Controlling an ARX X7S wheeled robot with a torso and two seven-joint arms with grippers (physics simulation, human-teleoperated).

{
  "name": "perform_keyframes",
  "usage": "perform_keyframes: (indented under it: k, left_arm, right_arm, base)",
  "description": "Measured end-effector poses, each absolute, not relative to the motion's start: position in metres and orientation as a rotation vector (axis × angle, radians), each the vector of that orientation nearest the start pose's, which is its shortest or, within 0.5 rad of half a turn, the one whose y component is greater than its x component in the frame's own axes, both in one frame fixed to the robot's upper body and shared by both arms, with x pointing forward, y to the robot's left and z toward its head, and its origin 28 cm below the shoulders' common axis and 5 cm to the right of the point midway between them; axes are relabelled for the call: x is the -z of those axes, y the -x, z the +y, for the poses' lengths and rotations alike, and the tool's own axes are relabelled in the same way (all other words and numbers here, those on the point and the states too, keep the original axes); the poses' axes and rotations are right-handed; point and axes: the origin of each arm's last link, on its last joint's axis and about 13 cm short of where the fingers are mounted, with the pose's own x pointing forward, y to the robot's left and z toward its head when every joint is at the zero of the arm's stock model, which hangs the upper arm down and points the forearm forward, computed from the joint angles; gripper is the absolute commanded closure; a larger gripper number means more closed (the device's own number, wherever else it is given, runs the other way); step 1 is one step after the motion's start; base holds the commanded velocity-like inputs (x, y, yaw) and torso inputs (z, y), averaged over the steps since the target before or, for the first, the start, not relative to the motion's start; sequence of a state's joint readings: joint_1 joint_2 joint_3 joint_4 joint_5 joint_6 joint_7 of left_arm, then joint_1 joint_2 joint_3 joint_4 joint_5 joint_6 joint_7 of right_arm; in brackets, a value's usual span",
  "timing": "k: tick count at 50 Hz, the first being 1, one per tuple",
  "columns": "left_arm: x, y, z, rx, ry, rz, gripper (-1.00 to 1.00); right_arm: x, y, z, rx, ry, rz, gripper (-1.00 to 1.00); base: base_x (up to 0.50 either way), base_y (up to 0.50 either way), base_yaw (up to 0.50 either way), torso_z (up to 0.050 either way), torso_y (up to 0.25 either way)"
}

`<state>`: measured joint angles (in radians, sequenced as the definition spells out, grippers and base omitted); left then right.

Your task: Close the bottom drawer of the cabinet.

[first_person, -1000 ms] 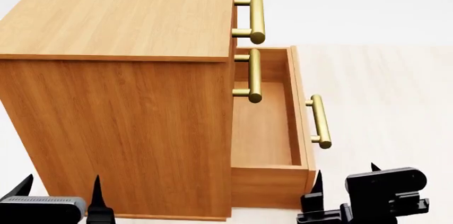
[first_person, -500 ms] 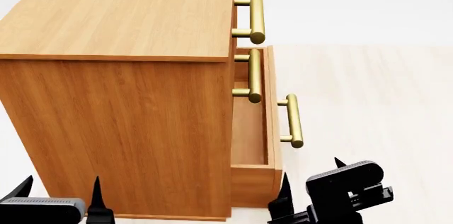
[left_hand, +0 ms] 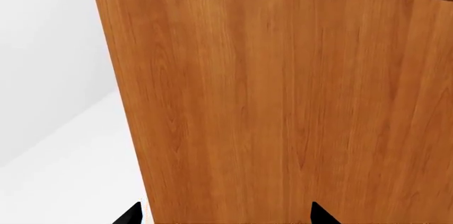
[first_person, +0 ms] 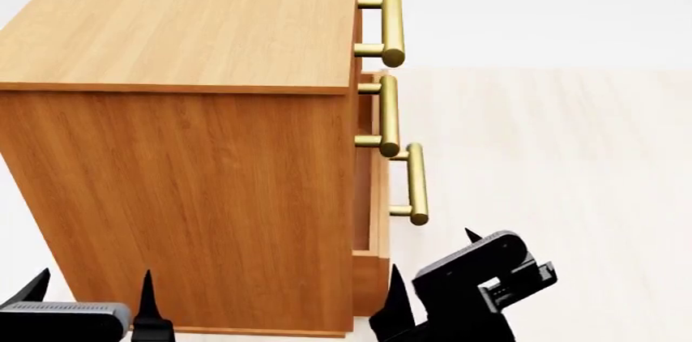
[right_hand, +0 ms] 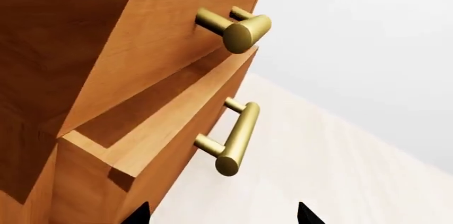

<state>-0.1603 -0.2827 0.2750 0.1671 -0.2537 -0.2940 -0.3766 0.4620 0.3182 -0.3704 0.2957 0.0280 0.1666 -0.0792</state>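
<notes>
The cabinet (first_person: pixel 184 156) stands on the floor in front of the robot, seen from its side in the head view, with its front face turned to the right. The drawer (first_person: pixel 373 220), the lowest of three, is found almost shut: only a narrow strip of its side wall and rim projects past the cabinet front, and its handle (first_person: pixel 414 184) sits just outboard of the middle handle (first_person: pixel 387 115). In the right wrist view a shallow wedge of open tray can be made out under the cabinet face, so the closing is judged to be nearly but not quite complete.

The right gripper (first_person: pixel 433 277) is placed low, just beside the drawer front and below the handle, with its jaws spread apart and nothing held between them. This placement is best explained as a push: the drawer front is pressed with the gripper body or fingertips rather than grasped, so no closing of the jaws is called for. Whether contact with the wood is made cannot be told from these views.

The left gripper (first_person: pixel 92 297) is kept low beside the cabinet's side panel, its jaws open and empty; it is judged to be parked clear of the work. A short further push along the drawer's travel is judged to be what remains, with care taken that a fingertip is not trapped in the narrowing gap.
</notes>
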Motion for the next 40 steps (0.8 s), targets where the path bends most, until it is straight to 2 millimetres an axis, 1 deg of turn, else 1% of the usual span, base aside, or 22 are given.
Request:
perform_keyframes:
  k: [20,27,40]
  left_arm:
    - [-0.056,-0.235,0.212,-0.079,-0.082,0.031,-1.00]
    - [-0.055,-0.235,0.212,-0.080,-0.083,0.033,-1.00]
    - [-0.054,-0.235,0.212,-0.081,-0.086,0.036,-1.00]
  right_arm:
    - [-0.055,-0.308,-0.125,-0.331,0.481,0.062,-1.00]
    - [-0.057,-0.308,-0.122,-0.403,0.428,0.090,-1.00]
    - [-0.060,-0.308,-0.128,-0.462,0.371,0.126,-1.00]
  base:
    - [0.00,0.00,0.00,0.000,0.000]
    - [0.00,0.00,0.00,0.000,0.000]
    - [0.00,0.00,0.00,0.000,0.001]
